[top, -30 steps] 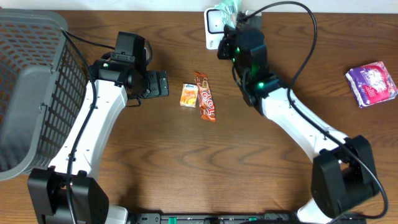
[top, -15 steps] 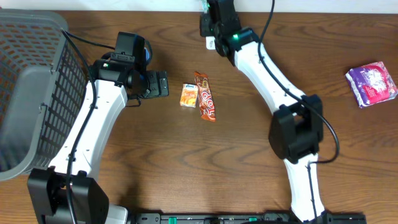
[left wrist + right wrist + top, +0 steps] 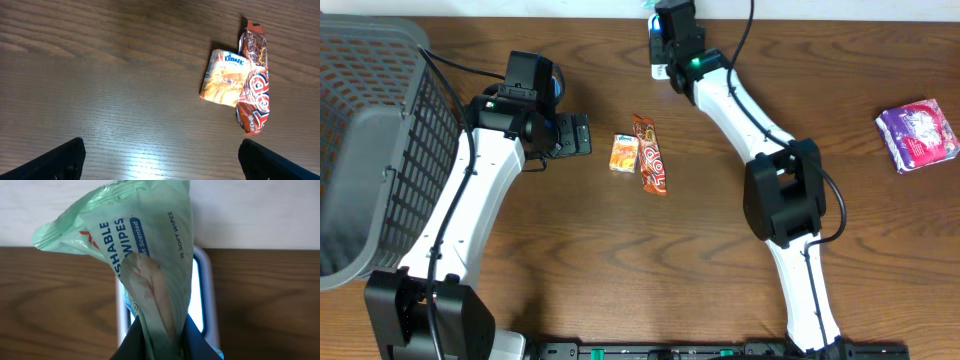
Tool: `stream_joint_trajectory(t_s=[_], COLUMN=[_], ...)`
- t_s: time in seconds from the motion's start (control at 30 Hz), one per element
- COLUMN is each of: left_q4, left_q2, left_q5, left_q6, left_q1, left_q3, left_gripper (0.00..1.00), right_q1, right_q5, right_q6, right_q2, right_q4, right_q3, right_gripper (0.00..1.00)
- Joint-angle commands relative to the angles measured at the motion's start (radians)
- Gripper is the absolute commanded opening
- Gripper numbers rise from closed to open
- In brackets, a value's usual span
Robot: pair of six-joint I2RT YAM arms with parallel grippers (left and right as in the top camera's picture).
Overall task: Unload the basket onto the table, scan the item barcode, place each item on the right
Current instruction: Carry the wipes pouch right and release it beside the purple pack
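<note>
The right claw (image 3: 160, 341) is pinched nearly shut on the lower end of a green wipes pack (image 3: 135, 245). It holds the pack upright at the far edge of the table (image 3: 620, 260), in front of the white scanner (image 3: 207, 295). The pack seems to hang just clear of the scanner, though the view is too close to be sure. The left claw (image 3: 166, 162) is spread wide and empty, above bare wood left of a small tissue pack (image 3: 223, 78) and a candy bar (image 3: 254, 90), which touch. A grey basket (image 3: 370, 120) sits far left and a purple packet (image 3: 917, 135) far right.
</note>
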Motion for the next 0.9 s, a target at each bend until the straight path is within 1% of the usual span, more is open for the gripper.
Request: stream_joint_trajectory(t_s=[0.0, 0.07, 0.13, 0.3, 0.43, 0.57, 0.6, 0.67, 0.7, 0.73, 0.77, 0.8, 0.83, 0.87], left_q4=[-0.003, -0.003, -0.003, -0.003, -0.003, -0.003, -0.003, -0.003, -0.003, -0.003, -0.003, -0.003, -0.003, -0.003], left_q2=[-0.008, -0.008, -0.008, -0.008, -0.008, -0.008, -0.008, -0.008, -0.008, -0.008, -0.008, -0.008, -0.008, -0.008], left_q5=[-0.016, -0.016, -0.016, -0.016, -0.016, -0.016, -0.016, -0.016, -0.016, -0.016, -0.016, -0.016, -0.016, -0.016], left_q6=[0.005, 0.005, 0.005, 0.005, 0.005, 0.005, 0.005, 0.005, 0.005, 0.005, 0.005, 0.005, 0.005, 0.005], left_q1=[0.002, 0.002, 0.002, 0.002, 0.002, 0.002, 0.002, 0.002, 0.002, 0.002, 0.002, 0.002, 0.002, 0.002], left_q3=[-0.004, -0.004, -0.004, -0.004, -0.004, -0.004, -0.004, -0.004, -0.004, -0.004, -0.004, -0.004, -0.004, -0.004], left_gripper=[0.98, 0.98, 0.98, 0.98, 0.98, 0.98, 0.98, 0.98, 0.98, 0.98, 0.98, 0.98, 0.98, 0.98], right_q1=[-0.041, -0.065, -0.117, -0.216, -0.300, -0.394, -0.411, -0.446, -0.467, -0.484, -0.504, -0.520, -0.537, -0.553], right_q5=[0.081, 0.150, 0.260, 0.389, 0.434, 0.435, 0.435, 0.435, 0.435, 0.435, 0.435, 0.435, 0.434, 0.425], right_q6=[-0.012, -0.012, -0.013, -0.109, -0.156, -0.158, -0.157, -0.130, -0.105, -0.084, -0.054, -0.024, 0.013, 0.050], right_q2=[-0.026, -0.034, -0.042, -0.045, -0.045, -0.045, -0.044, -0.043, -0.043, -0.043, -0.043, -0.043, -0.042, -0.042], right_q4=[-0.047, -0.095, -0.195, -0.375, -0.478, -0.561, -0.573, -0.597, -0.616, -0.635, -0.658, -0.678, -0.698, -0.719], right_q3=[0.039, 0.039, 0.039, 0.037, 0.032, 0.031, 0.031, 0.031, 0.030, 0.030, 0.030, 0.030, 0.030, 0.030], right_gripper=[0.01, 0.01, 0.01, 0.01, 0.01, 0.01, 0.02, 0.16, 0.14, 0.10, 0.10, 0.11, 0.20, 0.37])
